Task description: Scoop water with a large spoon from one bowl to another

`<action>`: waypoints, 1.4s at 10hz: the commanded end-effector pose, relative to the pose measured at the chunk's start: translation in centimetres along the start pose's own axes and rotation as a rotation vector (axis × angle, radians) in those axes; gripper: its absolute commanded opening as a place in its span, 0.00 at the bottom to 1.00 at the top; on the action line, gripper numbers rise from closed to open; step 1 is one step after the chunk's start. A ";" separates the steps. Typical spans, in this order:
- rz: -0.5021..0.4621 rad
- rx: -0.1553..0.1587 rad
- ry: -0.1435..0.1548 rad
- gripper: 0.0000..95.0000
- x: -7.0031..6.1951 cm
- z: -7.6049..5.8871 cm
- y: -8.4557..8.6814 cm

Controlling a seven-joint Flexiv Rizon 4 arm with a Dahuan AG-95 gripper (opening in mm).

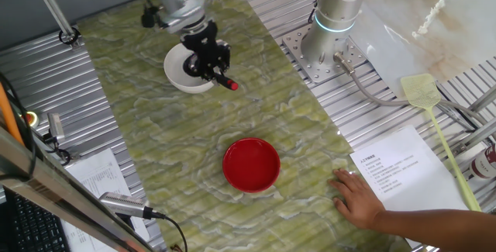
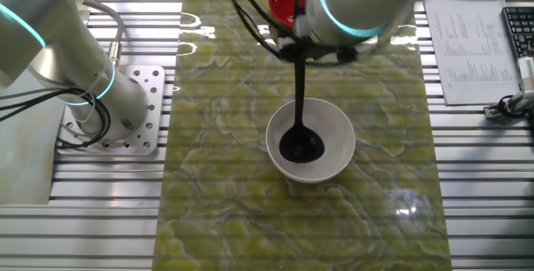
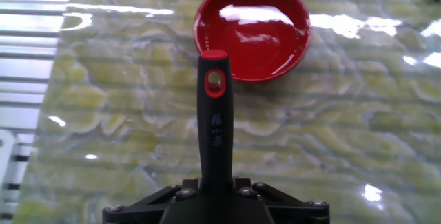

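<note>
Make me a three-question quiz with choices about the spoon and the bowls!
1. Where is the ladle's scoop?
A. In the white bowl
B. In the red bowl
C. Flat on the table

2. How many bowls are on the table?
A. One
B. Two
C. Three

3. What is the gripper doing?
A. Open above the table
B. Shut on the ladle's handle
C. Holding the red bowl

Answers: 1 A, the black scoop sits inside the white bowl. 2 B, one white and one red. 3 B, the hand view shows the handle clamped between the fingers.

Claw (image 3: pixel 215 195) fingertips (hand view) cut off below.
</note>
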State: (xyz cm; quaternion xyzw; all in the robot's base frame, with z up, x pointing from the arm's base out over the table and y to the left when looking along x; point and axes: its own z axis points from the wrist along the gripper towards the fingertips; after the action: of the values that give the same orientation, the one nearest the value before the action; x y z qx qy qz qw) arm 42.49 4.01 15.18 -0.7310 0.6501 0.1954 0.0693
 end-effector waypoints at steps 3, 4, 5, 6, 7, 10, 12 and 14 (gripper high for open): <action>-0.003 -0.058 -0.111 0.00 0.5 0.6 0.4; -0.008 -0.069 -0.122 0.00 0.4 0.6 0.4; -0.010 -0.083 -0.125 0.00 0.4 0.5 0.5; -0.010 -0.087 -0.123 0.00 0.4 0.5 0.5; -0.023 -0.089 -0.124 0.00 0.3 0.4 0.4; -0.117 -0.084 -0.117 0.00 -0.6 -0.7 -1.0; -0.146 -0.079 -0.102 0.00 -1.1 -1.2 -1.8; -0.169 -0.075 -0.093 0.00 -1.3 -1.5 -2.2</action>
State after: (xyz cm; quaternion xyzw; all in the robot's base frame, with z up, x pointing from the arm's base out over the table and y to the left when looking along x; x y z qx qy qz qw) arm 44.93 5.01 16.65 -0.7749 0.5743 0.2491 0.0878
